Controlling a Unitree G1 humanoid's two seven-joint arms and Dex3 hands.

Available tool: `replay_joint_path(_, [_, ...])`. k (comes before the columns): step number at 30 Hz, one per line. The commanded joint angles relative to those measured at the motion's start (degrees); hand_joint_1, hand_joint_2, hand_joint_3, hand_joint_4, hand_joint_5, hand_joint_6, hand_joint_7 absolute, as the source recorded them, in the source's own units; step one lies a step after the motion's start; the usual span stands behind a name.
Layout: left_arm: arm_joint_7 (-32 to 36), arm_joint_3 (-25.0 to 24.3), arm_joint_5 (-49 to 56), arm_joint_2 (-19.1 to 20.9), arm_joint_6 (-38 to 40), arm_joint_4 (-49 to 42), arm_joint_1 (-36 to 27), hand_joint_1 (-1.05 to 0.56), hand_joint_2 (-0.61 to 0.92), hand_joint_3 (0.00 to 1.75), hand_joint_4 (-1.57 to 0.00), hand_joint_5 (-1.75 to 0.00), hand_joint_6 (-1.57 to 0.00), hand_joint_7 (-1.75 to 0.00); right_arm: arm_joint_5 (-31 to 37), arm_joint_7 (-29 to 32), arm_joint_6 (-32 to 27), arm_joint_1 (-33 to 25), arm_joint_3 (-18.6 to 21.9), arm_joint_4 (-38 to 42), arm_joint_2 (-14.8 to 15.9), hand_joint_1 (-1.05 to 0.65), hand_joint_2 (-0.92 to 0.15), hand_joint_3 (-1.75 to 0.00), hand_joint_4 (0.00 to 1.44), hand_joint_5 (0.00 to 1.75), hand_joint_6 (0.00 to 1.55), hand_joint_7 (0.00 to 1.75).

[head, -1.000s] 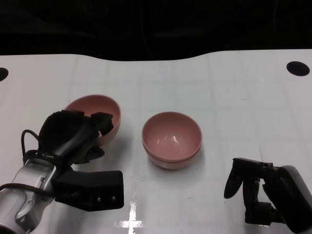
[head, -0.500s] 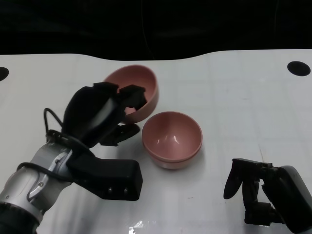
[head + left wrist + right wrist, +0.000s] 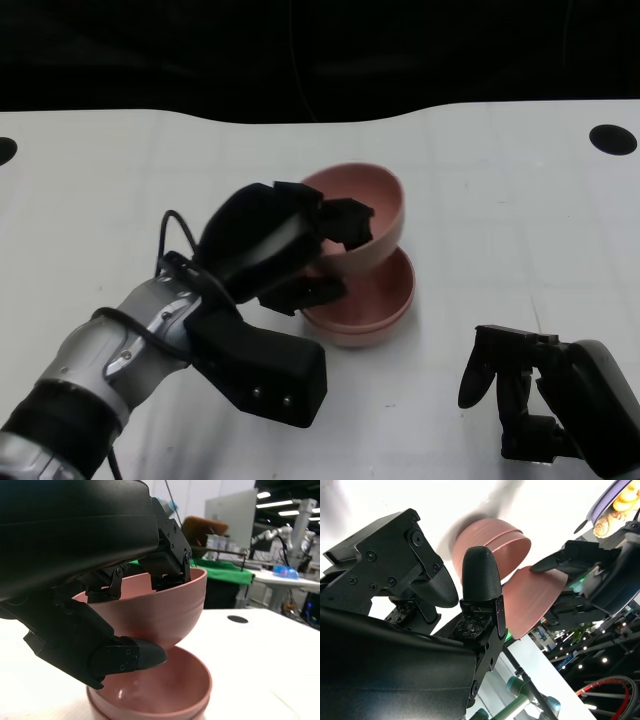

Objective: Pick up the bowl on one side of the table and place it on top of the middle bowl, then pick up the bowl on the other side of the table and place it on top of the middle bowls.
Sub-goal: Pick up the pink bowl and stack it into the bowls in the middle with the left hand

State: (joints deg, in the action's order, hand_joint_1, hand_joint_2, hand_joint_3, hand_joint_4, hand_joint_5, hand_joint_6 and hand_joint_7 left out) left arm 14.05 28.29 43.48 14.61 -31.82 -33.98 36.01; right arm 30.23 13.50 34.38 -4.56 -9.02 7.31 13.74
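Note:
A pink bowl (image 3: 375,205) hangs tilted in the air, gripped by my left hand (image 3: 275,245), with fingers inside its rim and the thumb under its side. It hovers just over the middle pink bowls (image 3: 385,295), which show a double rim, one nested in another. The left wrist view shows the held bowl (image 3: 165,615) a little above the stacked bowls (image 3: 175,690), apart from them. My right hand (image 3: 525,385) rests low at the near right of the table, fingers apart and holding nothing. The right wrist view shows both the held bowl (image 3: 535,600) and the stack (image 3: 485,545).
The white table (image 3: 500,220) has a black round hole (image 3: 612,139) at the far right and another (image 3: 5,150) at the far left edge. Beyond the table's far edge all is dark.
My left hand has lifted the pink bowl from the table's left side and carried it right, to just above the middle bowls. The right hand has not moved.

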Motion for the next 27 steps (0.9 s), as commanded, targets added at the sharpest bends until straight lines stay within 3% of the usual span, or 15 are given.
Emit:
replay_joint_path(1, [-1.48,1.7,1.8,0.39,-0.17,-1.3,1.95,-0.25,0.77,0.65,-0.8,-1.6,-0.79,-1.37,-0.29,0.24,-0.54,0.03,0.2,-0.22,-0.09,-0.12,-0.13,-1.67,0.98,1.75,0.85,1.49])
replay_joint_path(5, [-5.14,3.32,3.12,0.57,1.47,-1.14,2.68,-0.26,0.81,0.51,-0.75,-1.67,-0.75,-1.41,0.01,0.61,-0.16,0.22,0.05,0.01,-0.07,-0.13,-0.12,-1.66,0.99,1.75,0.85,1.5])
replay_joint_path(7, [-8.56,3.68,2.55,0.83,2.45,-0.47,2.76,-0.26,0.84,0.46,-0.73,-1.61,-0.74,-1.33,0.11,0.66,-0.2,0.19,0.02,-0.08,-0.1,-0.12,-0.13,-1.67,0.99,1.75,0.85,1.51])
replay_joint_path(8, [-10.02,3.83,2.57,0.97,3.16,0.07,2.67,-0.26,0.86,0.42,-0.74,-1.52,-0.75,-1.25,0.18,0.68,-0.28,0.14,0.0,-0.18,-0.13,-0.12,-0.13,-1.67,0.99,1.75,0.85,1.51])
replay_joint_path(9, [-11.04,3.88,2.63,1.04,3.73,0.55,2.57,-0.28,0.88,0.29,-0.78,-1.24,-0.79,-0.96,0.22,0.72,-0.32,0.12,-0.01,-0.23,-0.15,-0.13,-0.13,-1.67,0.99,1.75,0.85,1.51])
replay_joint_path(12, [-14.27,4.82,4.56,1.58,6.51,2.28,2.61,-0.35,0.92,0.19,-0.77,-0.76,-0.82,-0.39,0.25,0.56,-0.53,0.12,-0.01,-0.34,-0.04,-0.13,-0.13,-1.66,0.98,1.75,0.84,1.51])
replay_joint_path(16, [-18.75,5.4,5.65,2.31,10.12,5.54,2.2,-0.52,0.92,0.31,-0.56,-0.46,-0.64,-0.1,0.14,0.75,-0.07,0.33,-0.01,0.06,0.03,-0.12,-0.13,-1.65,0.98,1.75,0.84,1.51])
replay_joint_path(22, [-25.36,4.21,4.04,3.84,13.83,12.12,0.24,-0.85,0.92,0.57,-0.18,-0.17,-0.25,0.0,0.3,0.8,0.07,0.39,0.04,0.18,0.27,-0.13,-0.13,-1.64,0.98,1.75,0.83,1.48])
replay_joint_path(27, [-26.5,2.5,1.89,5.38,14.4,16.54,-1.62,-0.91,0.92,0.64,-0.1,-0.14,-0.17,0.0,-0.14,0.49,-0.12,0.29,0.01,0.3,0.17,-0.13,-0.14,-1.64,0.98,1.75,0.84,1.47])
